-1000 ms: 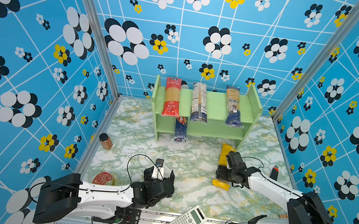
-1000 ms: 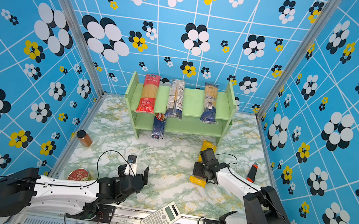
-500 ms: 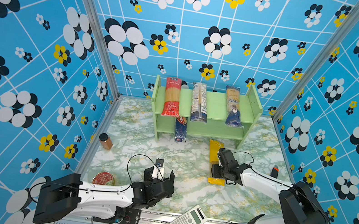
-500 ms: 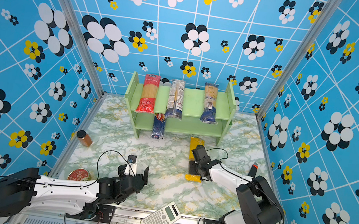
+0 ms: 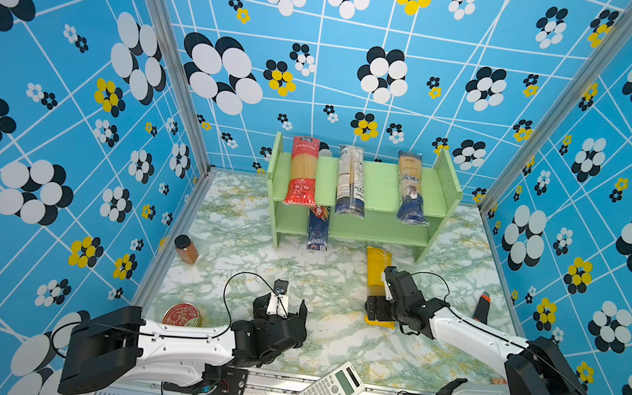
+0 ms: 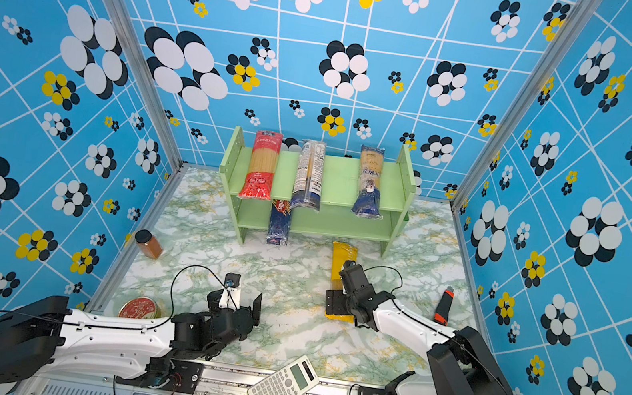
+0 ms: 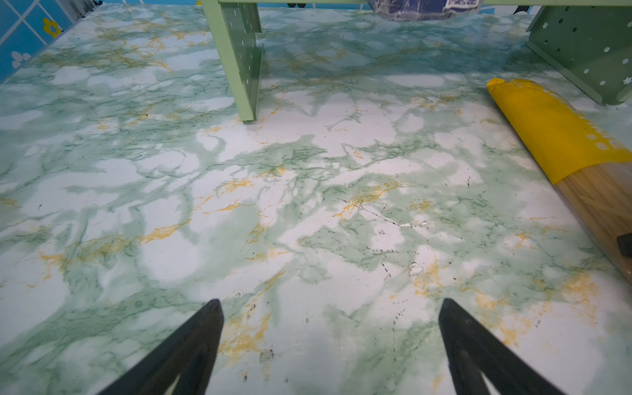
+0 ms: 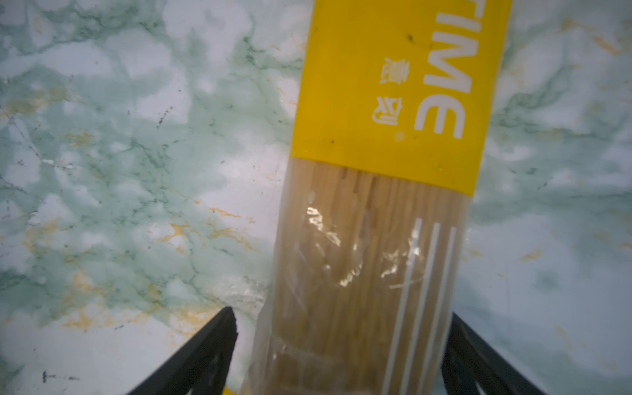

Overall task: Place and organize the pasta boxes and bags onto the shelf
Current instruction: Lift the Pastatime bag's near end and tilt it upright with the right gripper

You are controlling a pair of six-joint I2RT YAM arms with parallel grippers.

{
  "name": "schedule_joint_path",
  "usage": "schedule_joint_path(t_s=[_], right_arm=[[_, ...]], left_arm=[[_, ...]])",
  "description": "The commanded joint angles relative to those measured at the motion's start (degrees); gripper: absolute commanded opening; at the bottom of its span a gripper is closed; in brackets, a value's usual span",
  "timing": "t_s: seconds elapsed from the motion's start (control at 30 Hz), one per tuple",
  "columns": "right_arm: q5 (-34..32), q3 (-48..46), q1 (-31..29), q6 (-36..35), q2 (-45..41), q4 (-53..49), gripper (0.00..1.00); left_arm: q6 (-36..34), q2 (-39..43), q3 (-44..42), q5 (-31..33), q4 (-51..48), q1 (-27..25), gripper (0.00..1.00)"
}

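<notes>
The yellow bag (image 5: pixel 374 263) lies flat on the desk (image 5: pixel 336 277), just in front of the shelf (image 5: pixel 381 182) and right of the middle. Its long axis runs from the back edge toward the front edge, and its yellow end points at the lower tier.

The right tool (image 8: pixel 340 316) sits over the clear, front half of the bag with one finger on each side. The jaws stand wider than the bag. One side shows a clear gap and the other finger is just beside the wrap, so nothing is gripped yet. The tool lines up with the bag's length, so it would close across the narrow width. The right arm is plainly the nearer one.

The left tool (image 7: pixel 330 301) hangs near the front edge, well to the left of the bag, with its jaws spread wide and empty.

The shelf stands at the middle of the back edge.
- **Top tier:** it carries the red-ended bag (image 5: pixel 302 171), the clear bag (image 5: pixel 351 182) and the yellow-navy bag (image 5: pixel 412 189), side by side, each overhanging the front.
- **Lower tier:** it holds only the blue box (image 5: pixel 317 228) at its left end, poking out in front. The rest of this tier is free.

That free stretch lies almost straight ahead of the yellow bag. The likely move is to grip, lift and slide the bag back along its own axis.
</notes>
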State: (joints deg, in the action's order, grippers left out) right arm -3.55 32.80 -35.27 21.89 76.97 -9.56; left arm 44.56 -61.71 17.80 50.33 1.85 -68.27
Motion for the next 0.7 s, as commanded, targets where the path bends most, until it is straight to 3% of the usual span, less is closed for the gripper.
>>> schedule_joint_path(t_s=[0.0, 0.27, 0.67], right_arm=[[-2.69, -2.26, -2.56, 1.5, -2.42, 1.68, 0.92], [-9.7, -6.91, -7.57, 5.52, -3.43, 7.26, 0.91], [-14.7, -12.36, -8.76, 6.05, -0.55, 16.07, 0.89]], left_arm=[[0.71, -0.32, 0.99, -0.01, 1.27, 0.36, 0.99], [0.38, -1.12, 1.23, -0.43, 1.79, 0.52, 0.99], [0.89, -1.75, 1.31, -0.33, 1.88, 0.59, 0.99]])
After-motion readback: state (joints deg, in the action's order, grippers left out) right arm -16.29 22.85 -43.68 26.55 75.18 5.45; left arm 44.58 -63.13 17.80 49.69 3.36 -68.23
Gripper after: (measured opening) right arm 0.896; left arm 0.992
